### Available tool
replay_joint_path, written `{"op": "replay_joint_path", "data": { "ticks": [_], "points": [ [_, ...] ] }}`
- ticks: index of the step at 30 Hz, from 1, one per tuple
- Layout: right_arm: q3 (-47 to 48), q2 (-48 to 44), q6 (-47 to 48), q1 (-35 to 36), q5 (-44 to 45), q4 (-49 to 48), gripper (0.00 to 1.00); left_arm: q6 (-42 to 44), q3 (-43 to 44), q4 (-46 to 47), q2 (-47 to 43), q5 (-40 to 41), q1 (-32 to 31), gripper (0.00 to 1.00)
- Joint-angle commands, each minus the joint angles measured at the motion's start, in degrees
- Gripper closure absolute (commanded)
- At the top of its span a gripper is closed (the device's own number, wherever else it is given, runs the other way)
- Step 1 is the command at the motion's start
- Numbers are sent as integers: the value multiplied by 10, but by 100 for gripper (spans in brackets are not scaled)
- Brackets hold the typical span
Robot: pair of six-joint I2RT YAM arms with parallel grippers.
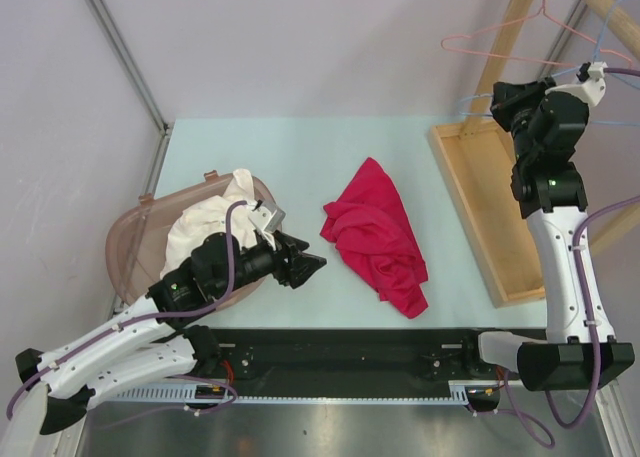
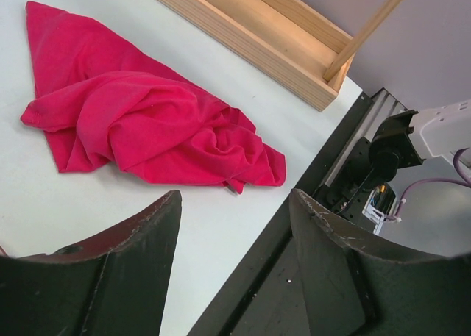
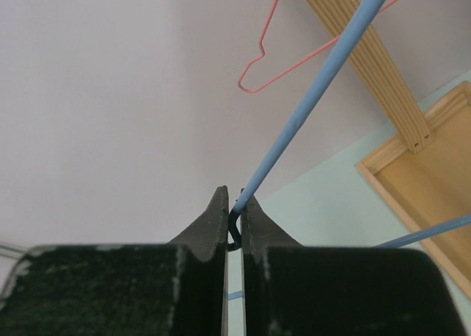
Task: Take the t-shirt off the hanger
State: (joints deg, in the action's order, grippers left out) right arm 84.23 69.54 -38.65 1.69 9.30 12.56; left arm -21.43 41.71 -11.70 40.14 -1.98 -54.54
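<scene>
Red t-shirt: crumpled on the counter, left of the wooden tray. Left pincer: spread, farther left of the tray, beside a brown basket. Right pincer: pinching the blue hanger wire above the tray's far end.

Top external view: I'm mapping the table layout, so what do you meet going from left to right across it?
brown basket → left arm's fingers → red t-shirt → wooden tray
</scene>
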Motion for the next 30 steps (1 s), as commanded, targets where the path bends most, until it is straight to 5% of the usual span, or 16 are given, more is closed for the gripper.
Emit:
{"op": "replay_joint_path", "data": {
  "ticks": [1,12,25,27,30],
  "points": [
    [-8,-20,-57,-9,-3,-28,100,2,22,11,-1,-11,3,35],
    [-60,-49,-110,-13,9,-24,96,1,19,11,-7,-11,3,35],
    [-35,-70,-30,-6,32,153,9,-16,13,59,15,-41,4,34],
    [-35,-79,-2,15,68,193,0,-17,14,64,23,-44,4,34],
    [-28,-92,45,52,128,250,0,-19,17,68,31,-43,4,30]
  ]
}}
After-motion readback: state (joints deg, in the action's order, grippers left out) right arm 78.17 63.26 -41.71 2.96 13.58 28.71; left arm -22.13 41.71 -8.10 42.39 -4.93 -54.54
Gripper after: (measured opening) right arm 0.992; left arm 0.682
